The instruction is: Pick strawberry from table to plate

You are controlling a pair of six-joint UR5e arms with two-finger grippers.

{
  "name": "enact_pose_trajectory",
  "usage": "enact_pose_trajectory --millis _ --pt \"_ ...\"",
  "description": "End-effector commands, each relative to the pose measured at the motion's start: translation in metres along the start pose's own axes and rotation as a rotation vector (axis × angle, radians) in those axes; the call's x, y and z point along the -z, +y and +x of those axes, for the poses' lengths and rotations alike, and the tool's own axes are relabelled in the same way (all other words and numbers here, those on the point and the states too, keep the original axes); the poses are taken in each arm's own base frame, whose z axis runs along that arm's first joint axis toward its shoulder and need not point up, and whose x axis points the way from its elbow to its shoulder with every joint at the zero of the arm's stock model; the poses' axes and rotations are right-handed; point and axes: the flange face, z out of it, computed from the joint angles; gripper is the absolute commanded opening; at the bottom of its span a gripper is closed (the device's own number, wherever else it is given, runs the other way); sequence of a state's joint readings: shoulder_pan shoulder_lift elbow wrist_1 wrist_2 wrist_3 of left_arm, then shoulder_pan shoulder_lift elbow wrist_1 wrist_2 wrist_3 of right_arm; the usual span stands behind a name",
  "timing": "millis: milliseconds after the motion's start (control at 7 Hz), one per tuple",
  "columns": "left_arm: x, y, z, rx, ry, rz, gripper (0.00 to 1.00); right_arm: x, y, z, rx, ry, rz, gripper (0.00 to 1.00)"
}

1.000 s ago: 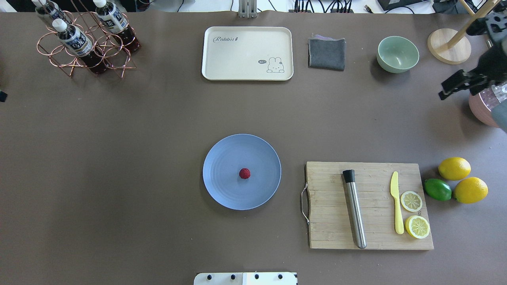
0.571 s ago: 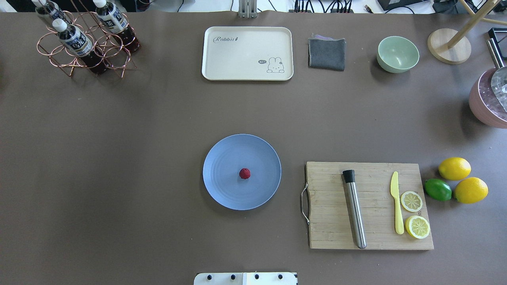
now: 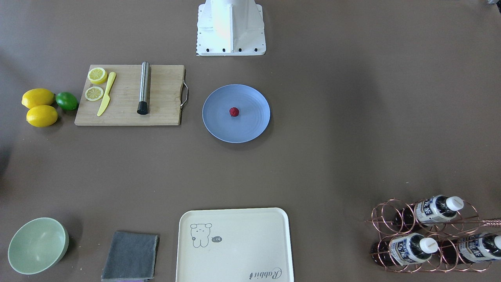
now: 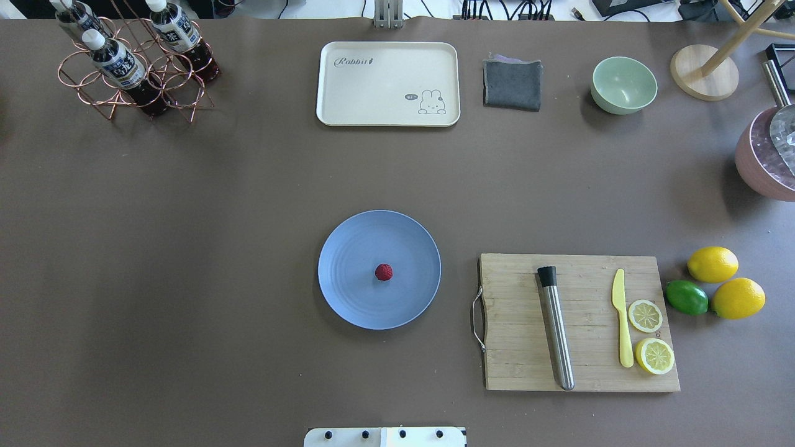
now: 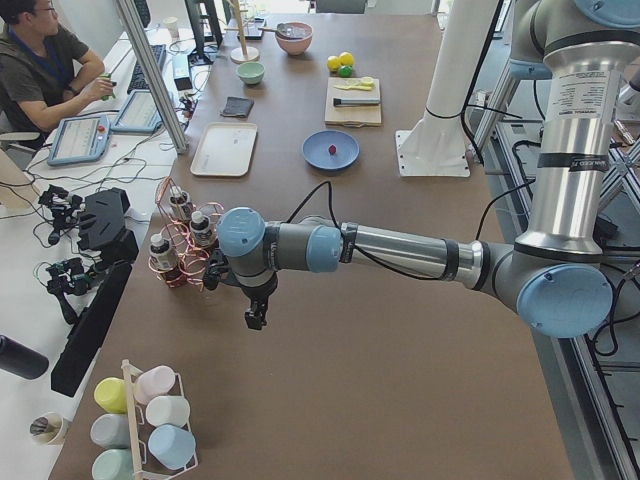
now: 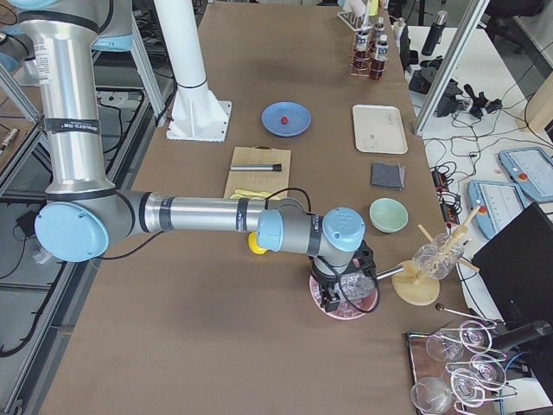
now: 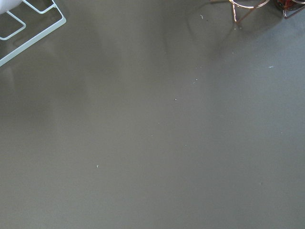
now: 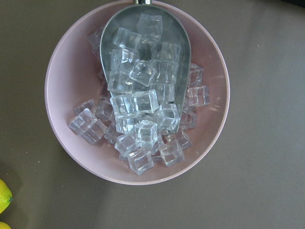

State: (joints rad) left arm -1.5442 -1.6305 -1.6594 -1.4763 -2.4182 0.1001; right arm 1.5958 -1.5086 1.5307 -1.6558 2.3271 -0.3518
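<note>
The small dark-red strawberry (image 4: pixel 384 272) lies near the middle of the light-blue plate (image 4: pixel 351 297), which sits at the centre of the brown table (image 4: pixel 186 248). The front-facing view shows the strawberry (image 3: pixel 234 111) on the plate (image 3: pixel 252 125) as well. Neither gripper appears in the overhead or front-facing views. My left gripper (image 5: pixel 256 318) hangs over bare table far from the plate, beside the bottle rack, seen only from the side. My right gripper (image 6: pixel 333 298) hovers above a pink bowl of ice at the table's other end. I cannot tell whether either is open or shut.
A wooden cutting board (image 4: pixel 515 347) with a steel muddler (image 4: pixel 556 335), yellow knife and lemon slices lies right of the plate. Lemons and a lime (image 4: pixel 686 297) sit beyond it. Cream tray (image 4: pixel 388 84), grey cloth, green bowl (image 4: pixel 623 85), bottle rack (image 4: pixel 133 59) and pink ice bowl (image 8: pixel 138 90) line the edges.
A second ago my right gripper showed at the overhead view's right edge; it has since moved out of that view. The strawberry and plate have not moved.
</note>
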Motion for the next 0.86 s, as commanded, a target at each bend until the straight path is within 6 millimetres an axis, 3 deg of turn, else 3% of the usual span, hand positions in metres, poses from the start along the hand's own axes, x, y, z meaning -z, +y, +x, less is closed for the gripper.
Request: enact_pose_trajectory --millis 0,714 --pt "0.0036 -0.0003 0.0022 -0.009 -0.004 0.012 0.97 0.0001 0.0011 0.0014 -0.002 0.0 0.001 1.0" --pt "-0.0015 0.0058 -0.0017 -0.005 -0.003 0.006 0.97 -0.001 0.0016 0.0023 -0.007 -0.001 -0.001 1.0"
